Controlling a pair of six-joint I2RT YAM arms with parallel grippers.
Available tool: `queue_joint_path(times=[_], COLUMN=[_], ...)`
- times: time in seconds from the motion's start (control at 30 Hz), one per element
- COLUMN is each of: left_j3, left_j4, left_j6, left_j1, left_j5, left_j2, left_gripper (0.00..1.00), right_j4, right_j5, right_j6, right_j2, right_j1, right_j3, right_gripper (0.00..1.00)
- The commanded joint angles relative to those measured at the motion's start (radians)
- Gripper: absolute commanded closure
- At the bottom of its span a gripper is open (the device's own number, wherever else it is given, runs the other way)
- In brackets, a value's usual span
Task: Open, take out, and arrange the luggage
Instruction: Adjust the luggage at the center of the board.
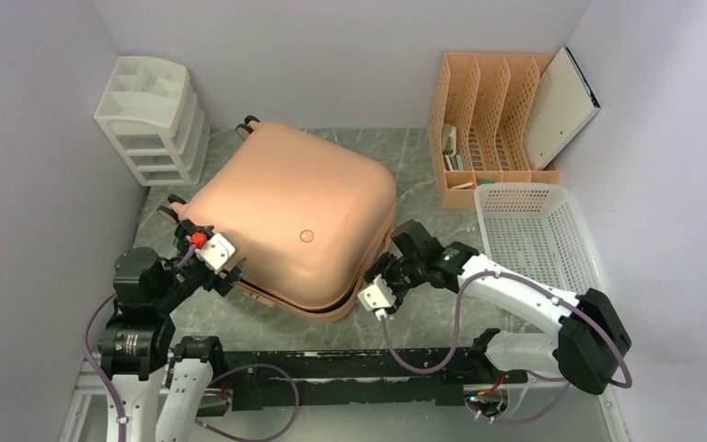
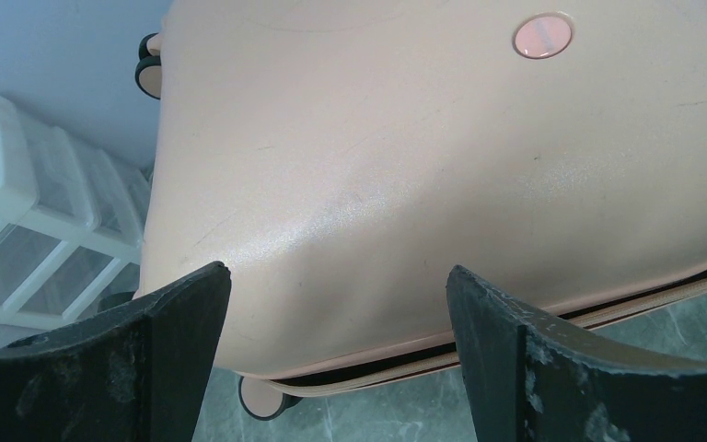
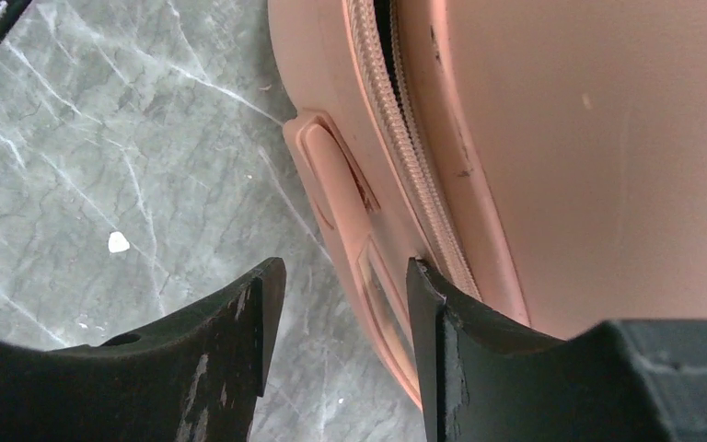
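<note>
The luggage [image 1: 285,203] is a big salmon-pink hard-shell suitcase lying flat mid-table, round logo [image 1: 307,236] facing up. Its near seam is parted, and a dark slit and loose zipper tape show under the top shell [image 2: 423,138]. My left gripper [image 1: 224,276] is at the near-left corner, jaws wide open [image 2: 336,274] with the shell's edge just beyond them. My right gripper [image 1: 373,276] is at the near-right corner, open [image 3: 345,276]. One fingertip [image 3: 423,285] rests against the zipper line, where the lower shell's [image 3: 331,166] rim reaches between the jaws.
A white drawer unit [image 1: 152,115] stands at the back left, close to the suitcase's black wheels [image 1: 249,124]. An orange slotted file rack [image 1: 488,120] with a grey folder stands at the back right. A white mesh basket [image 1: 534,230] sits behind my right arm.
</note>
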Motion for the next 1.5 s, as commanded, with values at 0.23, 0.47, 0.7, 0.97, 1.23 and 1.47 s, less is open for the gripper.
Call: queue_joint_path(times=[0.23, 0.47, 0.7, 0.97, 1.23, 1.47], left_j3=[0.001, -0.001, -0.002, 0.052, 0.254, 0.37], left_j4=[0.037, 0.037, 0.039, 0.059, 0.062, -0.011], left_j6=[-0.012, -0.01, -0.012, -0.022, 0.046, 0.185], left_j1=[0.007, 0.007, 0.0, -0.022, -0.022, -0.022], left_j5=[0.022, 0.027, 0.027, -0.066, -0.227, -0.395], left_j2=[0.004, 0.004, 0.01, 0.125, 0.312, 0.475], left_gripper=[0.08, 0.08, 0.08, 0.06, 0.05, 0.04], right_j4=[0.082, -0.028, -0.121, 0.073, 0.161, 0.061], right_j5=[0.107, 0.165, 0.135, 0.265, 0.336, 0.23], right_j6=[-0.03, -0.155, -0.244, -0.106, 0.017, 0.047], right_j2=[0.221, 0.245, 0.415, 0.489, 0.579, 0.531], right_j1=[0.004, -0.112, -0.369, -0.407, -0.504, -0.575], right_j3=[0.059, 0.13, 0.348, 0.398, 0.549, 0.633], right_gripper=[0.79, 1.0, 1.0, 1.0, 1.0, 0.43])
